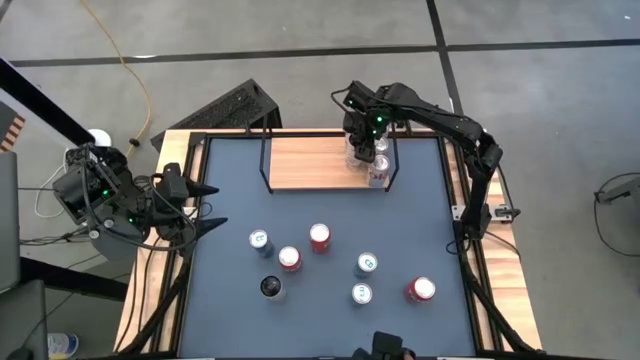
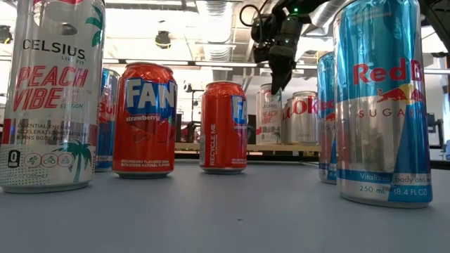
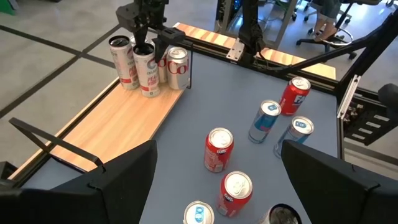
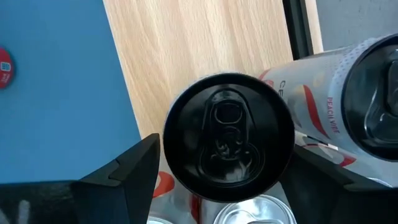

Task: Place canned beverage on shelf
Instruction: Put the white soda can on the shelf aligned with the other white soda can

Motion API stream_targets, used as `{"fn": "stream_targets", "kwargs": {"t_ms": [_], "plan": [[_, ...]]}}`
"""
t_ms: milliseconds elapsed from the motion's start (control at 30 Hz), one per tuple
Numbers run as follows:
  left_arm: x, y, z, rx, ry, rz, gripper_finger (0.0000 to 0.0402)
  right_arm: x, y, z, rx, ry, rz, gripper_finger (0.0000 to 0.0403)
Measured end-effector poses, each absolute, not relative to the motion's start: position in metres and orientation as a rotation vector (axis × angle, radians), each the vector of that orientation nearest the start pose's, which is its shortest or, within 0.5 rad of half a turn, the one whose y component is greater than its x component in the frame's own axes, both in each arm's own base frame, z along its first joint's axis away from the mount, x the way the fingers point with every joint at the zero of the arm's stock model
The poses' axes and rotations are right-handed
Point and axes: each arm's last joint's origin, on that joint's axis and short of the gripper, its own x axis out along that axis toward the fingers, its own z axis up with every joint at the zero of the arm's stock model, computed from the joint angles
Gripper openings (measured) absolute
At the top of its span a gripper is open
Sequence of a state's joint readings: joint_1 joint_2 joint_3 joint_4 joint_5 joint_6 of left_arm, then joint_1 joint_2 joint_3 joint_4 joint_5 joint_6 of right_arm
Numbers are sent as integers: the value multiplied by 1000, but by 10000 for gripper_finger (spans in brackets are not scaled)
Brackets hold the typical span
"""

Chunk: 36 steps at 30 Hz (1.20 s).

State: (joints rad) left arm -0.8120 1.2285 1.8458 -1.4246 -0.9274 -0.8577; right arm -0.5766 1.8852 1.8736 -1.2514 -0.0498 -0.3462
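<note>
At least four cans stand at the right end of the shelf (image 1: 310,165); right gripper (image 4: 219,163) straddles the black-topped can (image 4: 227,137), fingers spread clear of it (release step). Next: lift straight up without tipping neighbours. Left gripper (image 3: 214,165) waits open

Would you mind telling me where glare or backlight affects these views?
Low view: bright ceiling lights backlight the scene, and the tall white Celsius can shows sheen. High view: even light on the dark grey table top. Right wrist view: the black can lid shows only soft reflections.
</note>
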Motion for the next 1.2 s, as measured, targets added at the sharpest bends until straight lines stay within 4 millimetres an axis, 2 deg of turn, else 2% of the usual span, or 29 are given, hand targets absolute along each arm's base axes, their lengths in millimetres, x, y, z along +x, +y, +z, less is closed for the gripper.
{"fn": "stream_targets", "kwargs": {"t_ms": [367, 667, 867, 967, 1100, 1200], "plan": [[124, -97, 481, -221, 423, 311, 332, 314, -205, 323, 67, 1284, -276, 296], [124, -97, 481, -221, 423, 311, 332, 312, -204, 358, 39, 1199, -306, 296], [124, -97, 481, -222, 426, 307, 332, 304, -200, 369, 56, 1239, -300, 297], [124, -97, 481, -222, 427, 307, 332, 303, -195, 381, 46, 1225, -297, 295], [124, -97, 481, -222, 427, 307, 332, 307, -183, 406, -11, 1131, -297, 282], [124, -97, 481, -222, 427, 307, 332, 316, -174, 412, -86, 1080, -300, 252]]}}
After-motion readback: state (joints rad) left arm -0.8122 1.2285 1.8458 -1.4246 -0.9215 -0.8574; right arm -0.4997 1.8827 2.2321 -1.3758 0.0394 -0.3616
